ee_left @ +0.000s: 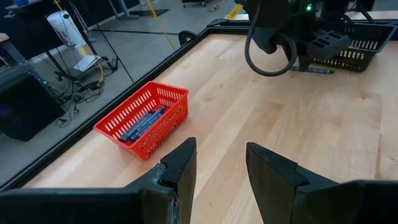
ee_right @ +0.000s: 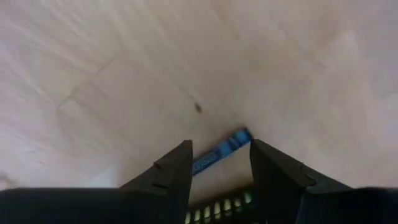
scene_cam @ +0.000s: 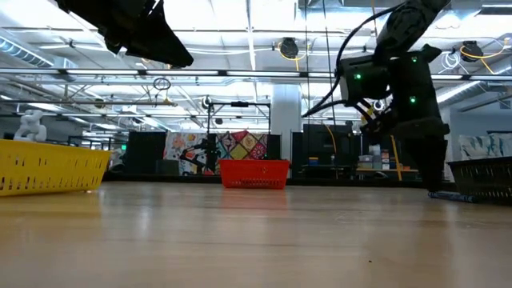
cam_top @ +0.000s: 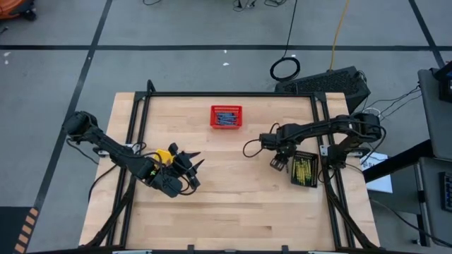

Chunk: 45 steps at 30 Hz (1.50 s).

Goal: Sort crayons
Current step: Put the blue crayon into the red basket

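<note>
The right wrist view shows the blue crayon [ee_right: 221, 151] lying loose on the bench [ee_right: 124, 68] between the right pincer's [ee_right: 219, 163] released fingers, beside the black basket [cam_top: 305, 169].

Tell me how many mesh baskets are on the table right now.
3: the red basket at the far middle, the yellow basket under the left arm, the black basket by the right gripper. None seems hidden.

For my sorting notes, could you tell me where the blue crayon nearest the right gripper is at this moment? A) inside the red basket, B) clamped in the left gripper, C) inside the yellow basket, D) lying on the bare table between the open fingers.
D: the right wrist view shows the blue crayon flat on the wooden table, with the right gripper open around it.
</note>
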Each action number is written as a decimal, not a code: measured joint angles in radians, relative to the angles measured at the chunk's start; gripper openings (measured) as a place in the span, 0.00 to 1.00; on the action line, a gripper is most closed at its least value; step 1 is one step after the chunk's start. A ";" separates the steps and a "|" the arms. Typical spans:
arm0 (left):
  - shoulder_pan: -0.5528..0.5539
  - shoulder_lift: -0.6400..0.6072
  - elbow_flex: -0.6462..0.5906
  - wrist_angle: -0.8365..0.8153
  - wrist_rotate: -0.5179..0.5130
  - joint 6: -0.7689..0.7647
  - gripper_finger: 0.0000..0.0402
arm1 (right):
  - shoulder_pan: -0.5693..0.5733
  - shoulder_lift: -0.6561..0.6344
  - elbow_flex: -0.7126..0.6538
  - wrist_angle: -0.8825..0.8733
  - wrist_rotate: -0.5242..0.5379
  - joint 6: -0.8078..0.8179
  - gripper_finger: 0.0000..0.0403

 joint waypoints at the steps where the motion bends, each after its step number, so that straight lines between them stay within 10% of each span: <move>1: 0.000 0.000 0.000 0.000 0.001 0.000 0.36 | -0.003 0.000 -0.009 -0.001 -0.018 0.005 0.37; 28: 0.000 0.000 0.000 0.022 0.005 0.000 0.36 | 0.028 -0.027 0.045 0.240 -0.020 -0.214 0.01; 45: -0.006 0.000 0.000 0.025 0.018 0.000 0.36 | -0.120 0.061 0.153 1.355 -0.017 -0.821 0.00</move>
